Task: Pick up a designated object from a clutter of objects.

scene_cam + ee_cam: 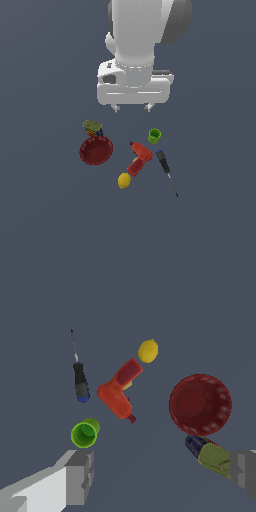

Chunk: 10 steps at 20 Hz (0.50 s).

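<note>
The lime-green cup (154,135) stands upright on the grey floor, mouth up, at the exterior view's right of the clutter; it also shows in the wrist view (84,433). My gripper (132,107) hangs open and empty above and behind the clutter, well clear of the cup. In the wrist view one finger (80,476) is close beside the cup and the other finger (245,472) overlaps the olive box (215,458). The red drill (139,157), yellow lemon (124,180), black-handled screwdriver (165,171) and dark red bowl (96,150) lie around.
The olive box (92,127) leans at the bowl's far rim with a dark blue end under it. The drill lies between the bowl and the cup. The screwdriver lies just in front of the cup. The grey floor (40,200) extends all around.
</note>
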Motion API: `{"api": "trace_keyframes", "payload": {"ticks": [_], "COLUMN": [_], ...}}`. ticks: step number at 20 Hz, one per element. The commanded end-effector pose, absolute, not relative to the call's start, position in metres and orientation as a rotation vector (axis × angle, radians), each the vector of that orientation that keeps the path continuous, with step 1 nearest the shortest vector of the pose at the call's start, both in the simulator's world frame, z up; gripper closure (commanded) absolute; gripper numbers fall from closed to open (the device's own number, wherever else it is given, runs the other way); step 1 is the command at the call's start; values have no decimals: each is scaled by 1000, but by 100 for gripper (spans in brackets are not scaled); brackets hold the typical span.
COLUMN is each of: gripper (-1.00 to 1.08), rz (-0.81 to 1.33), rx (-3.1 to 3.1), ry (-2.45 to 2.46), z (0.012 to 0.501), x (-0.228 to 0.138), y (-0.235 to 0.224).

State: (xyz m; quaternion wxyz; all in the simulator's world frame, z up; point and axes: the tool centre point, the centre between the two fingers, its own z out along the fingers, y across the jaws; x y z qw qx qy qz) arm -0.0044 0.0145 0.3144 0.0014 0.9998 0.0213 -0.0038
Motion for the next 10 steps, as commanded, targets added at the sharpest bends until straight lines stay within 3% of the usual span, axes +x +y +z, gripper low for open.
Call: {"api": "trace_keyframes", "payload": {"ticks": [1, 10], "gripper": [-92, -92], "rz": [-12, -66], "rx": [3138, 3137], "ry": [67, -23], "z": [314, 296], "x": [-4, -8], "y": [14, -11]}}
